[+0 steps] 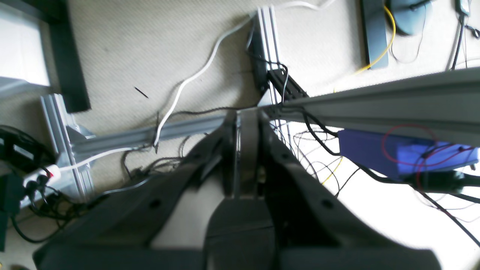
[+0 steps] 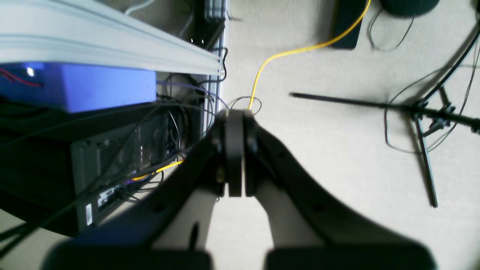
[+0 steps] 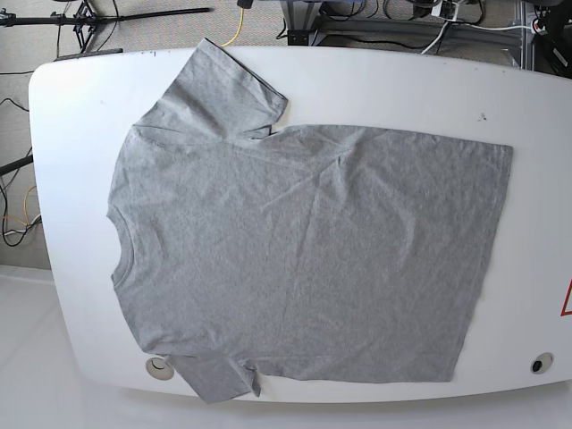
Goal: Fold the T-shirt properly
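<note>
The heather-grey T-shirt (image 3: 304, 250) lies spread flat on the white table (image 3: 402, 80), plain side up, with no lettering showing. Its neck (image 3: 116, 243) points left and its hem (image 3: 490, 259) right. One sleeve (image 3: 223, 85) lies at the back left, the other (image 3: 214, 380) at the front edge. Neither arm shows in the base view. My left gripper (image 1: 245, 116) is shut and empty, held over floor and frame rails. My right gripper (image 2: 234, 114) is shut and empty, also over the floor. The shirt shows in neither wrist view.
Aluminium frame rails (image 1: 393, 101), a blue box (image 1: 375, 153) and loose cables lie below the left gripper. A computer case (image 2: 120, 157), a yellow cable (image 2: 285, 56) and a tripod (image 2: 427, 116) lie below the right gripper. Round marks (image 3: 539, 364) sit near the table's front corners.
</note>
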`<state>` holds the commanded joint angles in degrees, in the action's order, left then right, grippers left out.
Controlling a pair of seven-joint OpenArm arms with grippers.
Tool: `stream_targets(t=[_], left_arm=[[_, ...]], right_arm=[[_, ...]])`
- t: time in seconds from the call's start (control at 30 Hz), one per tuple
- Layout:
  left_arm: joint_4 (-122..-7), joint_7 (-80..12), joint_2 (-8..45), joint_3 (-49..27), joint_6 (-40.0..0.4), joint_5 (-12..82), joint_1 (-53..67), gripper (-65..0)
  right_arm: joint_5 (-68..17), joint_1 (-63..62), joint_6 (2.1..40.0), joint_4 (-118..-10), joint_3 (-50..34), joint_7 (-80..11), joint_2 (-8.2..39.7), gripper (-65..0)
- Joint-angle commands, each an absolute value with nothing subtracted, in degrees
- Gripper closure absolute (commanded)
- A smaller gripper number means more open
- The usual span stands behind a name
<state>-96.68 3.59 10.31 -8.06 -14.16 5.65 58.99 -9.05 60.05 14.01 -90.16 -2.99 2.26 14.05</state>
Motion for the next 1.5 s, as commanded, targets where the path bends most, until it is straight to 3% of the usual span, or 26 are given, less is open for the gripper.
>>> stream_targets(t=[0.3, 0.9, 1.5], left_arm=[[-101.2, 3.5, 10.3, -9.2, -13.9, 5.5, 60.5, -0.5], [-109.9, -8.0, 13.0, -9.3, -13.8, 5.0, 61.6, 0.0], [-113.1, 1.6, 14.4, -14.4, -13.4, 5.0, 61.3, -2.7]], right_arm=[[-9.0, 60.7, 13.9, -98.1, -4.0, 0.8, 14.0, 0.0], [-9.2, 59.1, 13.6, -110.6, -11.4, -10.3, 16.0, 0.0], [-9.3, 56.6, 13.7, -113.0, -12.6, -10.0, 15.9, -1.7]])
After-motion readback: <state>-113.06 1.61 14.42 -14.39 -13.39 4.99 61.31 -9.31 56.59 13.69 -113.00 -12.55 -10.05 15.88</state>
